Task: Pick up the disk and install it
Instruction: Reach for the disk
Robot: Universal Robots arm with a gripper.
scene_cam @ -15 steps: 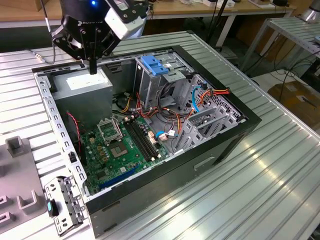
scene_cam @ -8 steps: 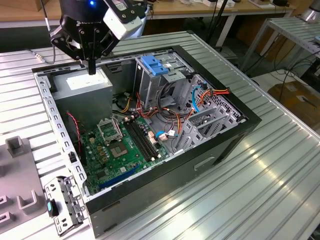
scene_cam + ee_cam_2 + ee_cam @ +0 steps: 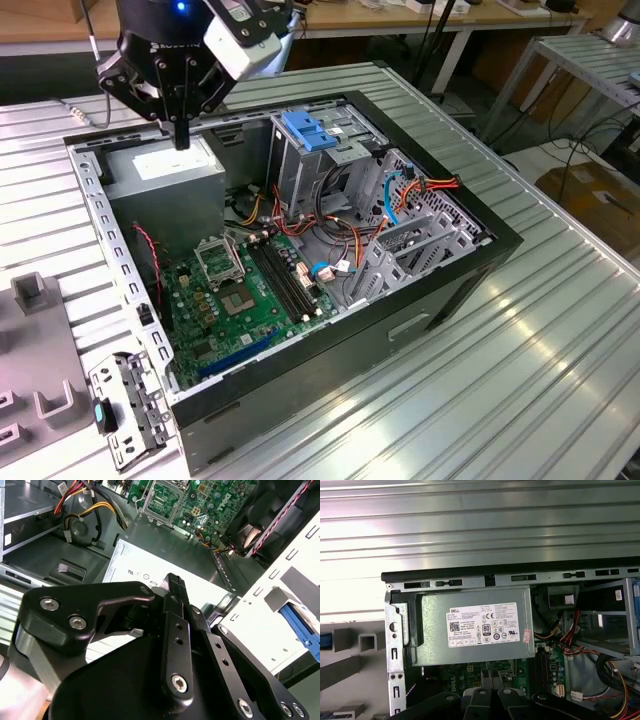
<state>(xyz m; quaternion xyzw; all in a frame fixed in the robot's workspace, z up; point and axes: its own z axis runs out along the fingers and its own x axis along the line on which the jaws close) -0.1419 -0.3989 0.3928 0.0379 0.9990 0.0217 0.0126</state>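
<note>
Where the disk lies I cannot tell. A sliver of blue (image 3: 323,640), cut off at the left edge of the first wrist view, might be one of its rails (or just something lying among the grey fixtures (image 3: 340,670) beside it). My gripper (image 3: 181,132) hangs in the upper left of the exterior view, over the power supply (image 3: 160,185), jaws closed together with nothing between them. I judge this to be the reach toward the pick. Doing it well means travelling above the case (image 3: 300,400) wall and the loose cables (image 3: 345,240), and spreading the jaws before any descent. The drive cage (image 3: 295,170), with its blue top, is half screened by wiring, and I can't make out its bay.
</note>
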